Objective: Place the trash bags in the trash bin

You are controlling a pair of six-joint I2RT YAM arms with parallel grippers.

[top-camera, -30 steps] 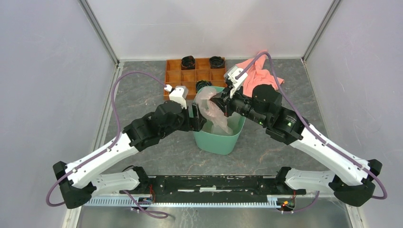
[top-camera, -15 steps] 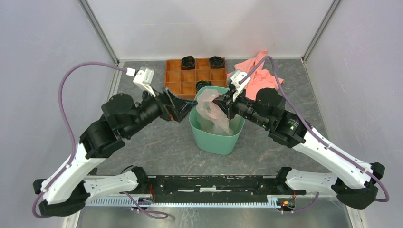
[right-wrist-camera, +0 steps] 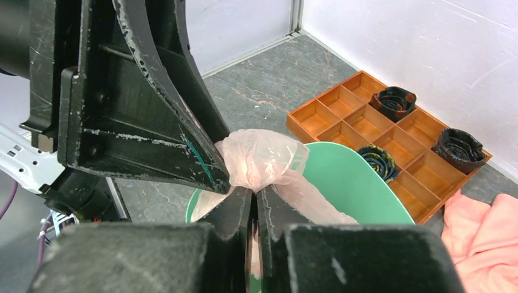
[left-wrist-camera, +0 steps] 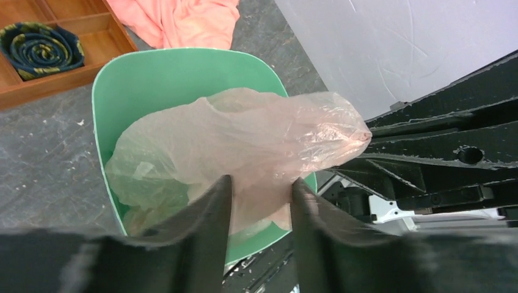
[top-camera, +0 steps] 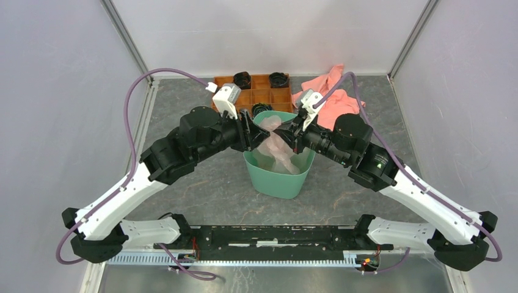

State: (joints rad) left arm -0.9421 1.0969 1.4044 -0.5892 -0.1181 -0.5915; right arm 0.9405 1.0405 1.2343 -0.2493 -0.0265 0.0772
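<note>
The trash bag [top-camera: 273, 141], thin pale pink film, hangs over the mint-green trash bin [top-camera: 278, 182], its lower part down inside. My right gripper [right-wrist-camera: 253, 190] is shut on a bunched top corner of the bag [right-wrist-camera: 259, 160] above the bin's rim [right-wrist-camera: 354, 177]. My left gripper [left-wrist-camera: 261, 183] comes in from the opposite side. Its jaws stand partly apart, with a puffed fold of the bag [left-wrist-camera: 256, 137] between them and brushing both fingers [left-wrist-camera: 211, 213]. In the top view the two grippers meet nose to nose over the bin.
An orange compartmented tray [top-camera: 235, 97] sits behind the bin and holds dark rolled items [top-camera: 242, 79]. A salmon-pink cloth [top-camera: 333, 94] lies at the back right. The grey tabletop [top-camera: 201, 201] is walled in by white panels.
My left arm has swung back toward the bin, and its jaws have narrowed from wide open around the bag. My right gripper has kept hold of the bag over the bin.
</note>
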